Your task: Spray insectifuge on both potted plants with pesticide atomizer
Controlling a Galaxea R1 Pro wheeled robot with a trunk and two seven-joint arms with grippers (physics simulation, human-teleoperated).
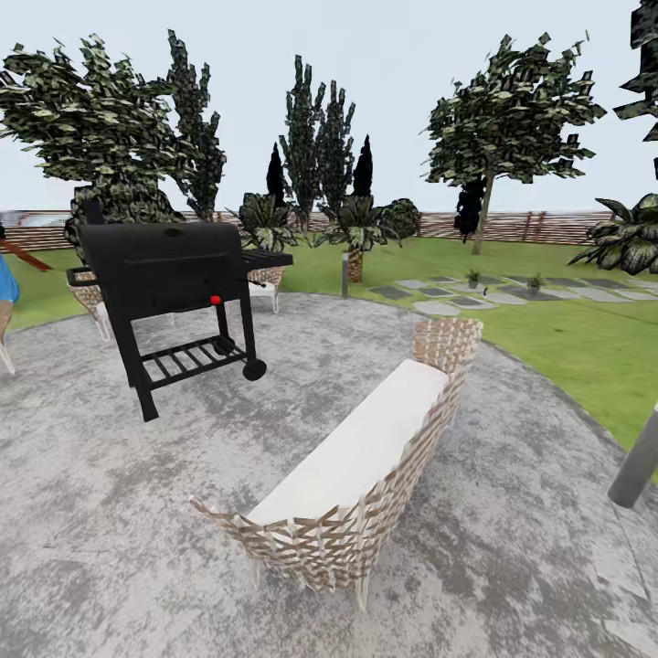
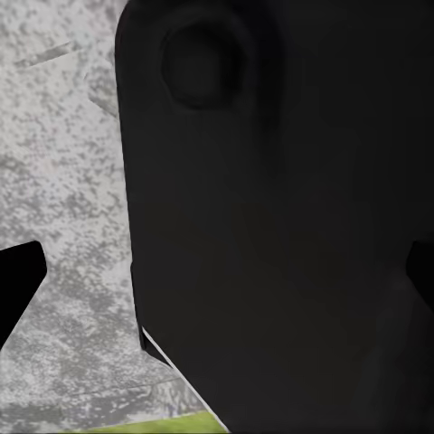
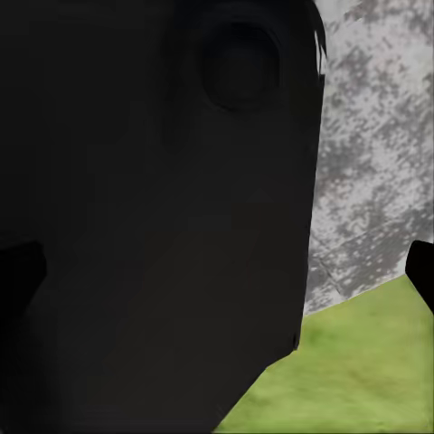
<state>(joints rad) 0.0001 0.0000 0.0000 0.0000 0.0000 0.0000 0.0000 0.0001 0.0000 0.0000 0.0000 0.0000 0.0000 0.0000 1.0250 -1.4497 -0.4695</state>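
A: Where are the plants?

B: In the head view, two small potted plants sit far off on the stepping stones [image 1: 512,294] in the lawn [image 1: 567,343]: one plant [image 1: 472,277] to the left, the other plant [image 1: 535,282] just right of it, near each other but apart. I can't make out a spray bottle at that range.

A: What's nearer?

B: A round grey paved patio [image 1: 137,493]. On it stand a wicker bench [image 1: 366,466] with a white cushion, its back toward the lawn, and a black grill [image 1: 174,274] on legs to the left. Behind the grill is a wicker chair [image 1: 265,274]. Trees and a brown fence [image 1: 530,224] close the far side. A grey post [image 1: 637,471] leans in at the right edge.

A: And the arms?

B: Both wrist views look down past a large dark robot part. In the left wrist view, the left gripper's dark fingertips [image 2: 18,280] show at the two side edges of the frame, wide apart, with paving behind. In the right wrist view, the right gripper's fingertip [image 3: 422,271] shows at one edge and another dim one at the opposite edge, also spread, over paving and grass [image 3: 362,380]. Neither holds anything.
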